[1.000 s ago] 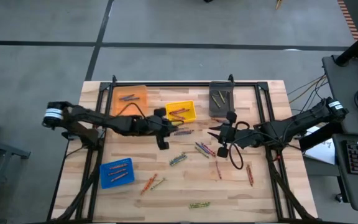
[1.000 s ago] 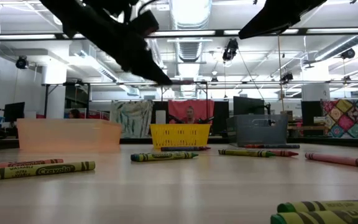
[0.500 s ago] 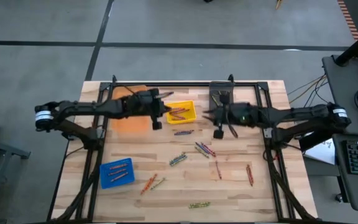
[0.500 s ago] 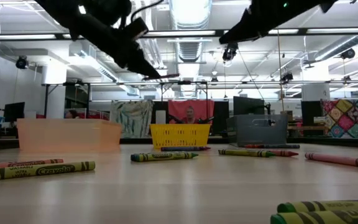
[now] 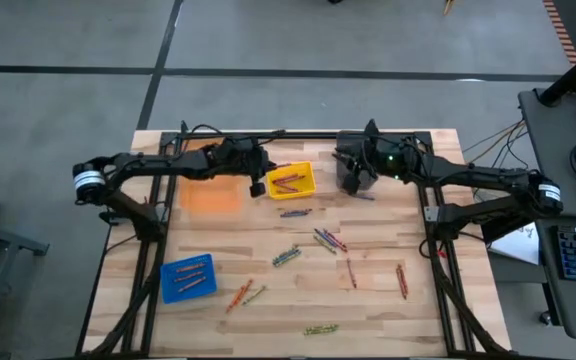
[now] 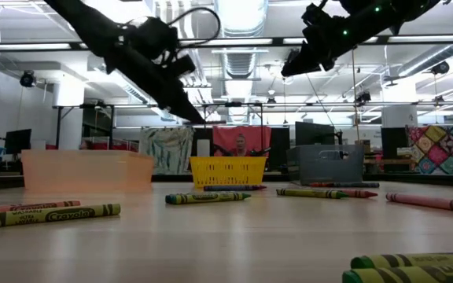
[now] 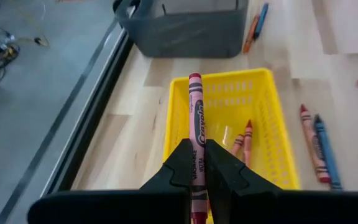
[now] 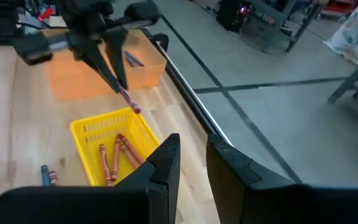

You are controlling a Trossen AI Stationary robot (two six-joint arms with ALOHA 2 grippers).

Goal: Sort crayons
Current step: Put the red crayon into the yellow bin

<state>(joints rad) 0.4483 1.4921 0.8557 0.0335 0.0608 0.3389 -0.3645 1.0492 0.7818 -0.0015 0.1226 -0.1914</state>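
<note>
My wooden table [image 5: 388, 310] carries four bins: orange [image 5: 211, 195], yellow [image 5: 291, 180] and grey [image 5: 353, 172] along the far edge, blue [image 5: 188, 277] nearer the front left. I also see loose crayons [image 5: 330, 240] scattered across its middle and front.

Both arms crowd the far bins [image 5: 290, 180], while bare tabletop [image 5: 268, 235] between scattered crayons [image 5: 286, 256] lies open.
</note>
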